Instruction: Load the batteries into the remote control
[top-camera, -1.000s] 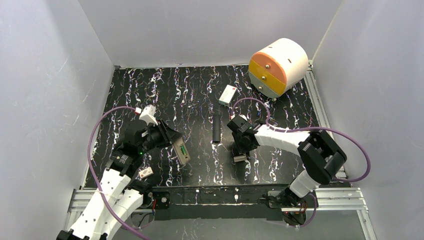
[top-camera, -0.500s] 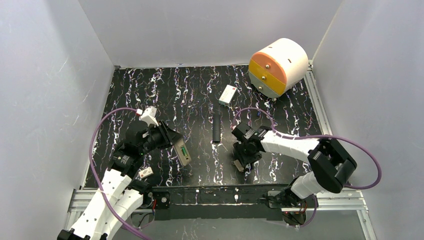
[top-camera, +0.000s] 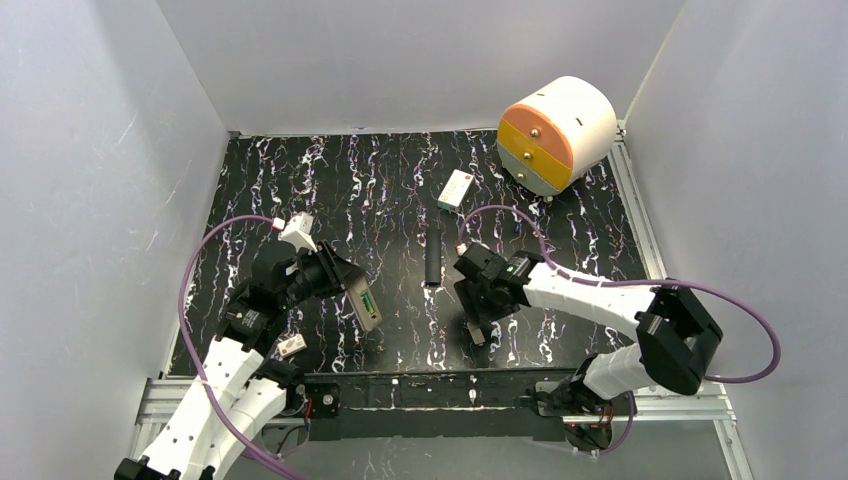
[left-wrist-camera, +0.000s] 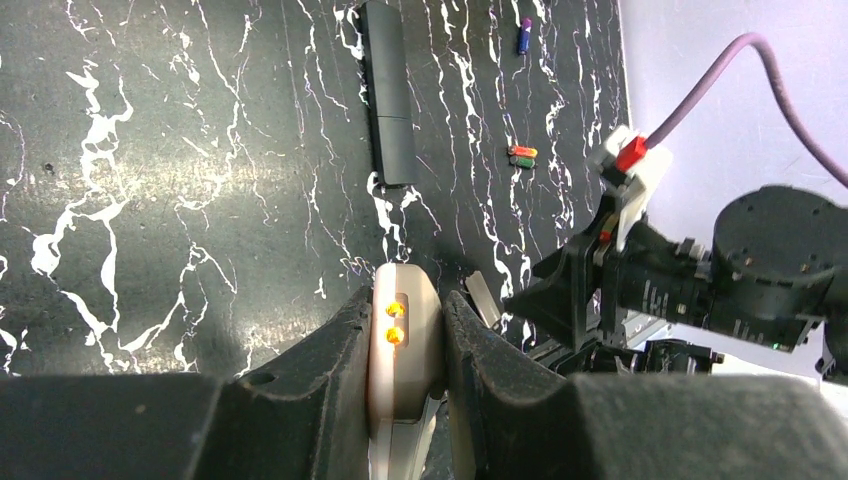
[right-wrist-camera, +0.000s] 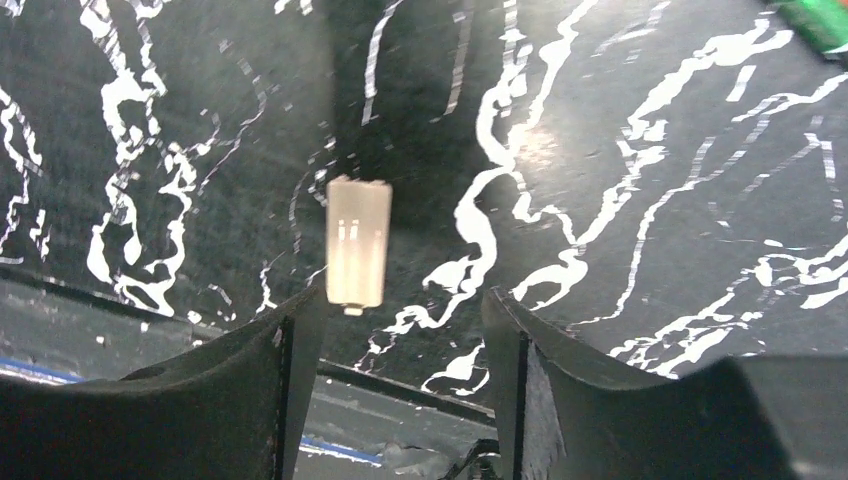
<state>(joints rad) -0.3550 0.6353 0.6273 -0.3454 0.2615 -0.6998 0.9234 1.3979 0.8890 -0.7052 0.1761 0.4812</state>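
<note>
The left pincer (left-wrist-camera: 405, 306) pinches the remote control (left-wrist-camera: 403, 352) above the worktop's (top-camera: 380, 190) left side. The right pincer (right-wrist-camera: 400, 300), spread, hangs over a small beige lid (right-wrist-camera: 357, 241) near the front edge; batteries (left-wrist-camera: 522, 155) lie farther back.

- The table (top-camera: 350, 190) is black, streaked with white marble-like veins.
- The drum (top-camera: 555, 133) at two o'clock has a white shell and orange, yellow and grey bands.
- The remote control (left-wrist-camera: 402, 350) is pale beige with two orange spots.
- Of the batteries (left-wrist-camera: 522, 155), one is green, one orange-red, one dark.
- The bar (left-wrist-camera: 387, 95) is matt black.
- The cable (left-wrist-camera: 715, 80) is purple.
</note>
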